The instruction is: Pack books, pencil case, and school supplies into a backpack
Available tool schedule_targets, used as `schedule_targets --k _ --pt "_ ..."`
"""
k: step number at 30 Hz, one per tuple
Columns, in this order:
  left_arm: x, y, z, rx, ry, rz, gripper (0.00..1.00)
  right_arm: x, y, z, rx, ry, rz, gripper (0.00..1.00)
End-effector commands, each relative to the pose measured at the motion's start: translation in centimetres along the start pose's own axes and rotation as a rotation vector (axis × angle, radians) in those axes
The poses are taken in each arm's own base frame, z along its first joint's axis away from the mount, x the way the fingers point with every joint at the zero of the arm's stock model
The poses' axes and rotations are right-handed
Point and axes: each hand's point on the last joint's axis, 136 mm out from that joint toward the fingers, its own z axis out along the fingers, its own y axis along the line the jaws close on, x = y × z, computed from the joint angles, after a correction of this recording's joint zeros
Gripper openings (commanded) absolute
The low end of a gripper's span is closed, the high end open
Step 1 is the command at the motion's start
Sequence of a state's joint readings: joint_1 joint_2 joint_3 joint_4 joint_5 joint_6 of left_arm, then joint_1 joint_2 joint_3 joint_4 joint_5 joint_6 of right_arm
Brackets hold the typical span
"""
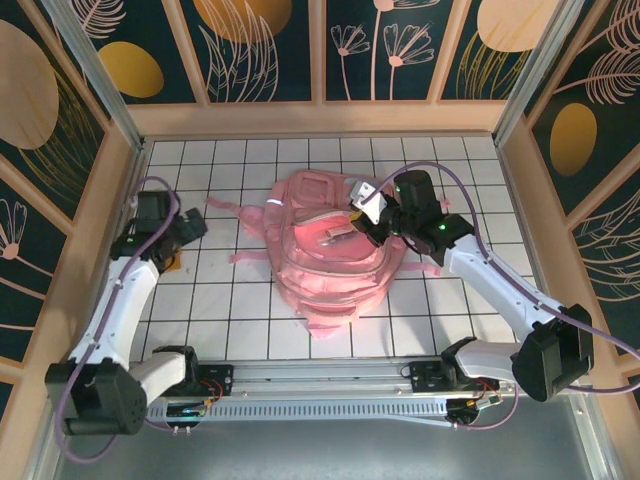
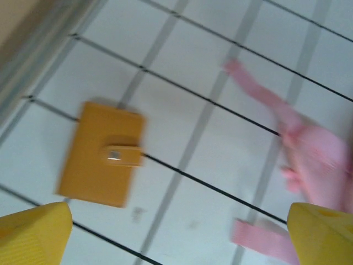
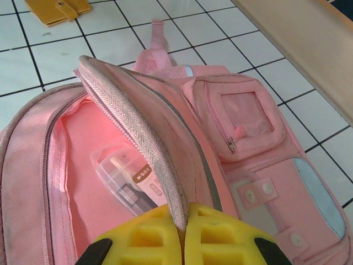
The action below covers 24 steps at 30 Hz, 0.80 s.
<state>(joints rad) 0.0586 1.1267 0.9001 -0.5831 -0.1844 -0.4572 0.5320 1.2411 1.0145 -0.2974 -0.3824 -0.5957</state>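
The pink backpack (image 1: 330,255) lies in the middle of the tiled table with its main opening spread. My right gripper (image 3: 185,229) is shut on the zipper-edged rim of that opening (image 3: 138,118) and holds it up. Inside lies a clear plastic pencil case (image 3: 124,176) with stationery in it. The orange square pad (image 2: 102,153) rests flat on the tiles by the left wall, also seen in the right wrist view (image 3: 55,8). My left gripper (image 2: 179,243) hovers over the tiles beside the pad, open, with nothing between its yellow fingertips (image 2: 33,234). The books are hidden.
Pink straps (image 2: 262,96) trail from the backpack across the tiles toward the left gripper. Wooden walls (image 1: 110,210) enclose the table on the left, back and right. The arm bases and a rail (image 1: 320,385) run along the near edge.
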Motion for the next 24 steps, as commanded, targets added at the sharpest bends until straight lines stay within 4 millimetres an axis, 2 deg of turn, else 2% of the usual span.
schedule_targets --k 1,7,8,10,12,16,20,22,24 --pt "0.9 3.9 3.3 -0.119 0.119 -0.049 0.99 -4.8 -0.3 -1.7 0.029 -0.13 -0.042 0.0" --pt "-1.0 5.4 7.7 -0.223 0.171 0.15 0.99 -5.3 0.4 -2.2 0.025 -0.143 -0.058 0.0" --pt "-0.9 5.2 8.3 -0.202 0.185 0.158 0.99 -5.2 0.4 -2.3 0.026 -0.141 -0.059 0.0" --pt "-0.1 3.8 10.0 -0.107 0.235 0.163 0.99 -5.0 0.6 -2.3 0.031 -0.136 -0.073 0.0" --pt "1.1 3.3 11.4 -0.061 0.297 0.174 0.99 -4.9 0.7 -2.3 0.038 -0.127 -0.088 0.0" --pt "3.3 5.1 13.9 -0.049 0.418 0.09 0.99 -5.1 1.0 -2.8 0.043 -0.135 -0.106 0.0" --pt "4.0 6.7 14.4 -0.062 0.446 0.035 0.99 -4.9 1.2 -3.2 0.045 -0.136 -0.113 0.0" --pt "4.3 5.8 14.7 -0.003 0.458 0.014 0.96 -4.9 1.4 -3.4 0.043 -0.139 -0.119 0.0" --pt "5.0 4.7 15.1 0.067 0.493 -0.004 0.88 -4.8 1.5 -3.5 0.044 -0.141 -0.12 0.0"
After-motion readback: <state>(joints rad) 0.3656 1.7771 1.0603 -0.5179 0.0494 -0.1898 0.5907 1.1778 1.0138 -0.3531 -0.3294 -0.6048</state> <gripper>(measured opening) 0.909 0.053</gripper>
